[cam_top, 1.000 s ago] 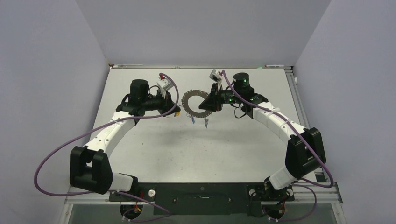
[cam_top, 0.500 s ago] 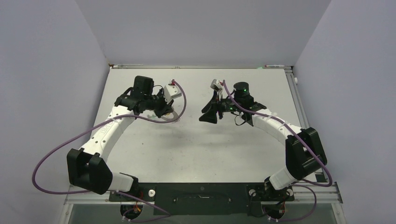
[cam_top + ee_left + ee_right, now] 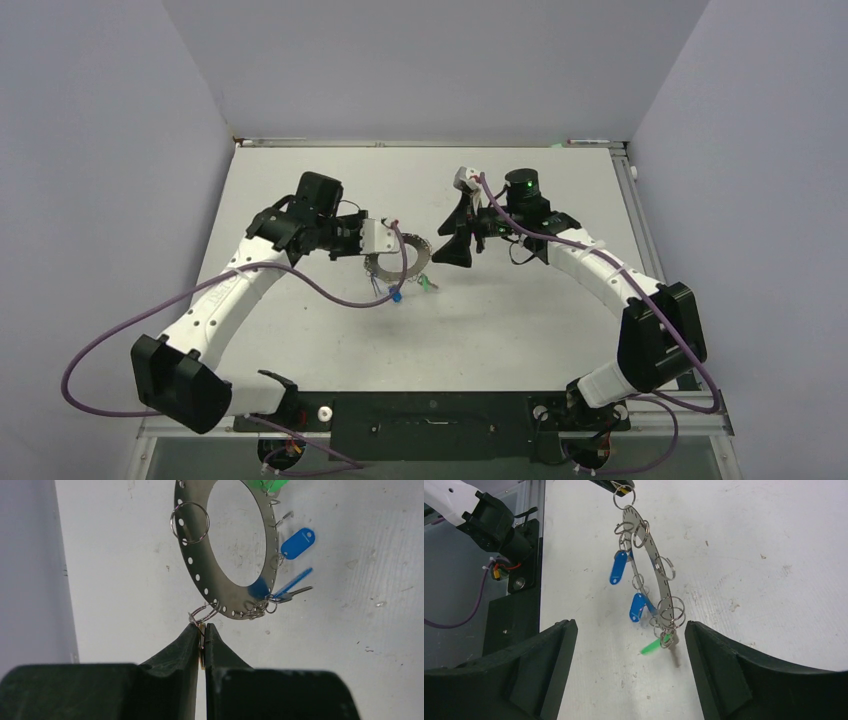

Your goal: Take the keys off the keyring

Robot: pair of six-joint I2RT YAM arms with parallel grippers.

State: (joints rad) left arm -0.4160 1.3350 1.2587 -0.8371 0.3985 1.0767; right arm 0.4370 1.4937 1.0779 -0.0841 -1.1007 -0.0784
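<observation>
The keyring [image 3: 196,565], a flat grey metal disc with small wire loops on its rim, hangs from my left gripper [image 3: 201,627]. That gripper is shut on a thin brass-edged key [image 3: 202,647] joined to a rim loop. Two blue-headed keys [image 3: 298,543] and a green one [image 3: 265,484] dangle from the far rim. In the top view the keyring [image 3: 415,255] sits between my left gripper [image 3: 385,250] and right gripper [image 3: 450,240]. The right gripper [image 3: 630,625] stands wide open and holds nothing. Ahead of it is the keyring [image 3: 659,580], seen edge-on, with a blurred green key [image 3: 652,646] low between its fingers.
The white table [image 3: 480,330] is walled by grey panels on the left, back and right. A black base plate [image 3: 430,412] runs along the near edge. A purple cable [image 3: 330,290] loops under the left arm.
My right gripper has opened wide and let go of the keyring. My left gripper first pulled the ring to the left, then came back right and nearer; its keys are swinging.
</observation>
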